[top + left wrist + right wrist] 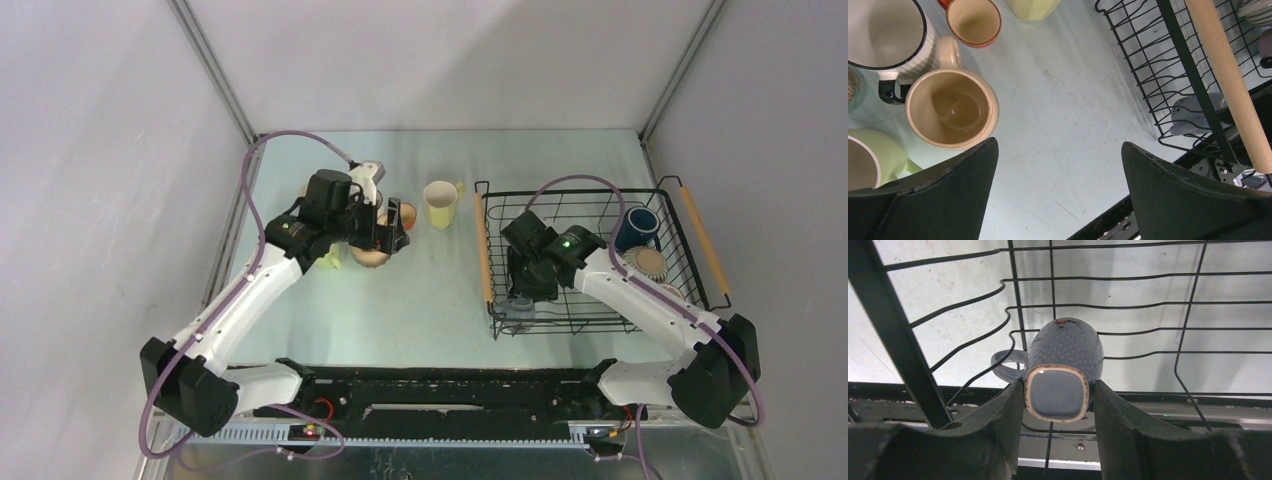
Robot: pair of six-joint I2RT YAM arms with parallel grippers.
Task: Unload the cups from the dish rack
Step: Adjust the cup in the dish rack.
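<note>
The black wire dish rack point(600, 310) stands at the right, with a wooden rod handle point(484, 262) on each side. My right gripper point(521, 292) reaches into its near-left corner. In the right wrist view it point(1058, 396) is shut on the grey cup point(1063, 365), fingers against both sides, the cup's base facing the camera. A dark blue cup point(635, 228) and a cream ribbed cup point(651, 263) sit in the rack. My left gripper point(388, 238) is open and empty point(1058, 170) above the table beside a tan mug point(952, 107).
On the table at the left stand a white ribbed mug with a black rim point(883, 35), an orange-red cup point(973, 21) and a pale yellow-green mug point(870, 160). A pale yellow cup point(440, 203) stands alone near the rack. Enclosure walls surround the table.
</note>
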